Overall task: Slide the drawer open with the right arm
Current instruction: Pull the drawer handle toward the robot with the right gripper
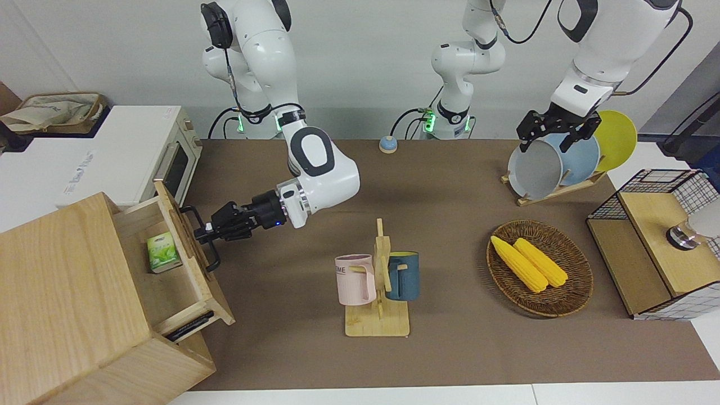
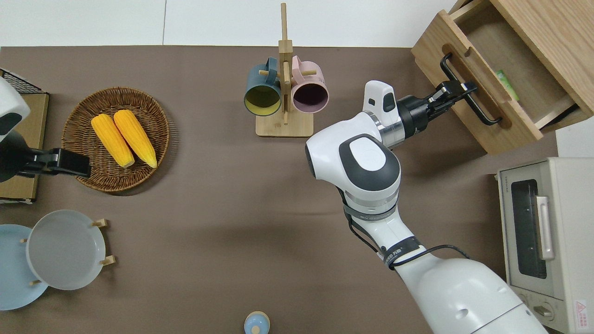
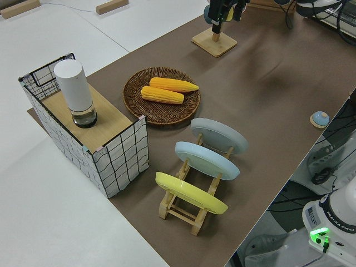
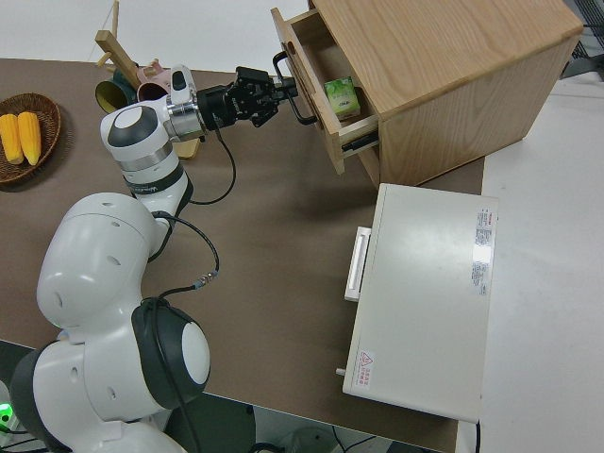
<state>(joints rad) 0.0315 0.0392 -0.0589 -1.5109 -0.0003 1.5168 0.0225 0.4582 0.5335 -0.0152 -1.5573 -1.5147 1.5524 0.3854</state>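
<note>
Right gripper [image 1: 209, 232] is clamped on the black loop handle [image 1: 206, 241] of the drawer [image 1: 169, 270], fingers pinching the bar near its middle. That drawer stands well out from the pale-wood cabinet [image 1: 62, 292] at the right arm's end of the table, and inside it sits a small green carton [image 1: 163, 252]. A white toaster oven [image 2: 538, 241] lies beside the cabinet, nearer the robots. Out on the brown mat, a wooden mug rack [image 1: 378, 292] carries a pink mug [image 1: 355, 279] and a dark blue mug [image 1: 403, 275]. Left arm is parked.
</note>
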